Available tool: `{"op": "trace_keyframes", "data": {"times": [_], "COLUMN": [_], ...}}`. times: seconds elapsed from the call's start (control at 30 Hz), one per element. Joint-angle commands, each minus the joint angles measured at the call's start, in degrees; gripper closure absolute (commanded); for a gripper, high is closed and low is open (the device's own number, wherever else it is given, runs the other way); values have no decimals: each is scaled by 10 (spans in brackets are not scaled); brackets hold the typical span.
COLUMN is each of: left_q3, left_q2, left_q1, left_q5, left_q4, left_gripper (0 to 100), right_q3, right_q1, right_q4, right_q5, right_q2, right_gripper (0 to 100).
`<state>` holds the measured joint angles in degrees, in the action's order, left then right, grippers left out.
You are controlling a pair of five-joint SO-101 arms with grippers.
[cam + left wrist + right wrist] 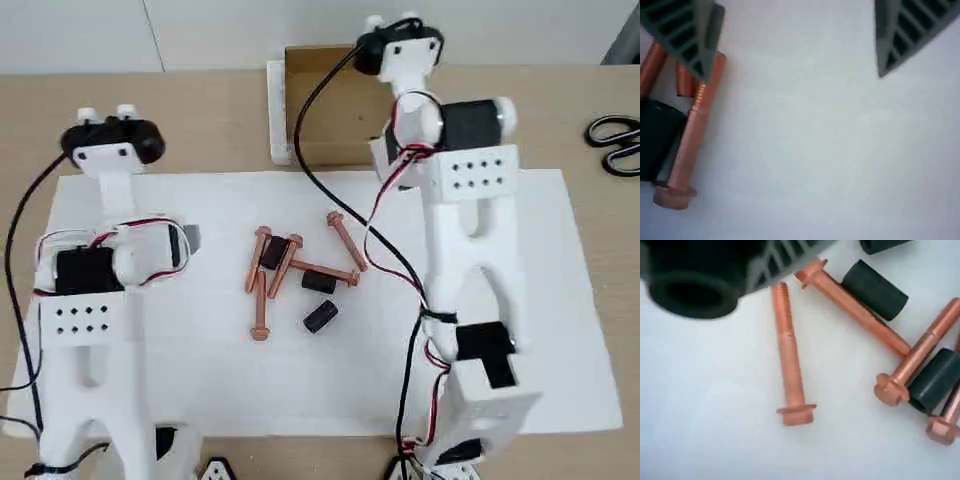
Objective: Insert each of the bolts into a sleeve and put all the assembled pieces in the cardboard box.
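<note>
Biggest worry for me is the pile. The bolts (257, 260) lie crossed over each other on the white sheet (250, 390) in the middle of the desk (200, 110). The loose sleeves (320, 317) are wedged in among them, so grabbing one bolt probably shoves or rolls the rest. Nothing looks assembled yet, and the box (320, 55) sits at the far edge of the sheet.

Second thing: a black cable (300, 150) drapes across the sheet close to the lone bolt (790, 355), so a swing could drag it. If a bolt meets the sleeve mouth crooked, I'd guess the threads catch and the sleeve twists out of the grip.

The right end effector (725, 270) looks clamped on a sleeve (692, 292), bore facing the camera, hanging just above the lone bolt.

The left end effector (792, 77) is spread wide and holding nothing, low over bare sheet. One finger (690, 35) sits right by a bolt at the pile's edge. I can't tell if it's touching, but it could easily knock that bolt.
</note>
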<state>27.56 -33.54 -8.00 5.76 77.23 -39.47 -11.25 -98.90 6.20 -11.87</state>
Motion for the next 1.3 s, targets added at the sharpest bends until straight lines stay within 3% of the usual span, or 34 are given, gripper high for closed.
{"op": "trace_keyframes", "data": {"times": [0.0,0.23,0.5,0.8,0.93,1.13,1.27], "left_q3": [4,22,80,76,12,-178,-289], "left_q2": [0,0,0,60,169,307,382], "left_q1": [24,34,34,34,46,130,148], "left_q5": [-6,-6,-4,-3,-2,-1,46], "left_q4": [2,-10,-88,-107,-97,-27,16], "left_gripper": [791,791,791,791,791,791,790], "right_q3": [-12,137,226,309,316,316,316], "right_q1": [5,20,84,83,83,83,83], "right_q4": [-13,-13,-8,22,30,29,25], "right_q5": [4,18,65,69,66,64,63], "right_q2": [53,113,189,189,189,189,189], "right_gripper": [994,994,994,995,995,995,995]}}
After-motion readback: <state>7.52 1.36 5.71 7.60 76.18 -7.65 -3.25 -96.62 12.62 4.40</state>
